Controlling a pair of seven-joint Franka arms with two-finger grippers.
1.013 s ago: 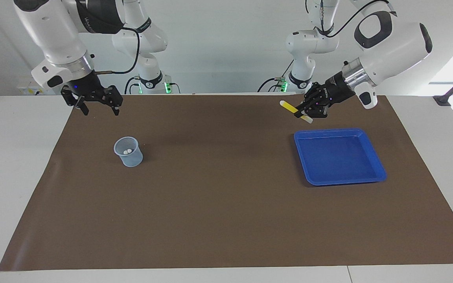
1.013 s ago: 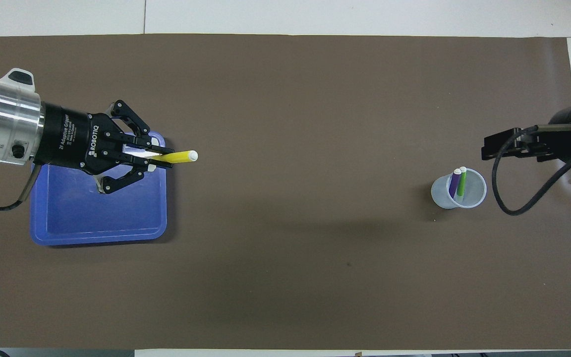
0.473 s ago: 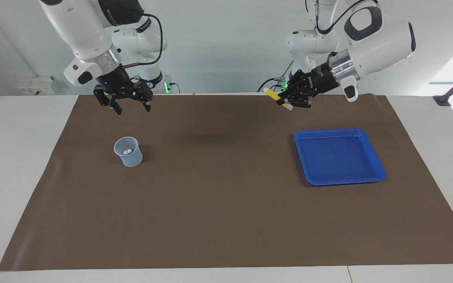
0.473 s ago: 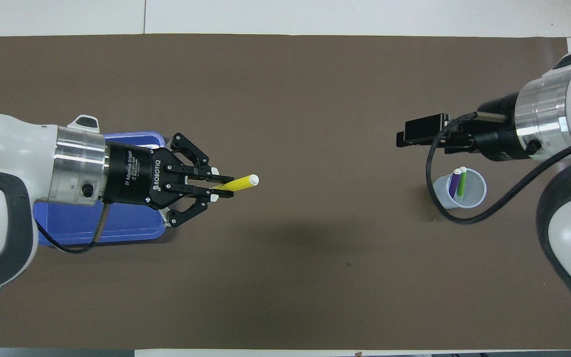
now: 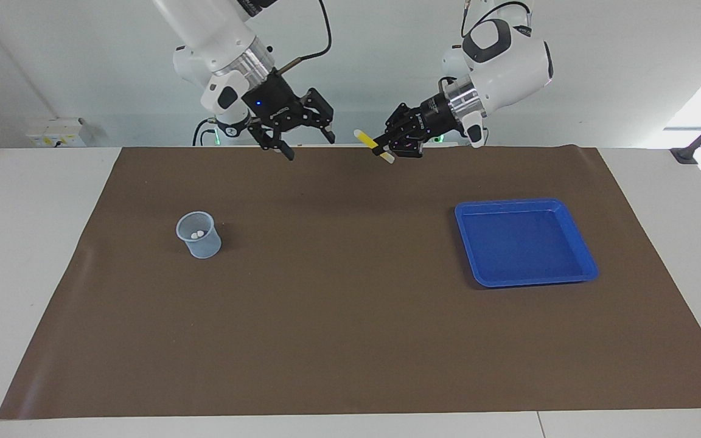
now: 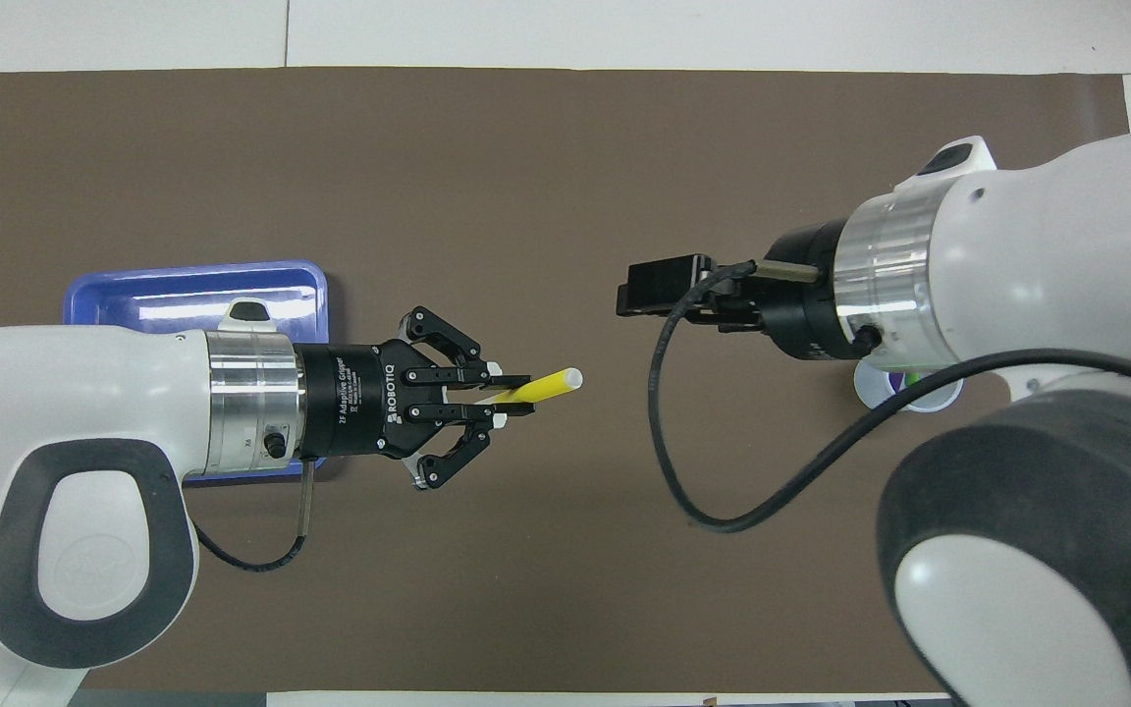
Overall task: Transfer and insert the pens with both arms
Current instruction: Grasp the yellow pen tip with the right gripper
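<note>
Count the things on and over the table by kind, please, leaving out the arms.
Pens: 3 (yellow pen in the left gripper; two other pens in the cup)
Cups: 1
Blue tray: 1
Total: 5

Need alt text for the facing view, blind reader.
Two white robot arms meet in the air over a brown mat: the left pincer grips a yellow pen, its free end toward the open right pincer. On the mat sit an empty blue tray and a clear cup with two pen caps showing inside.
</note>
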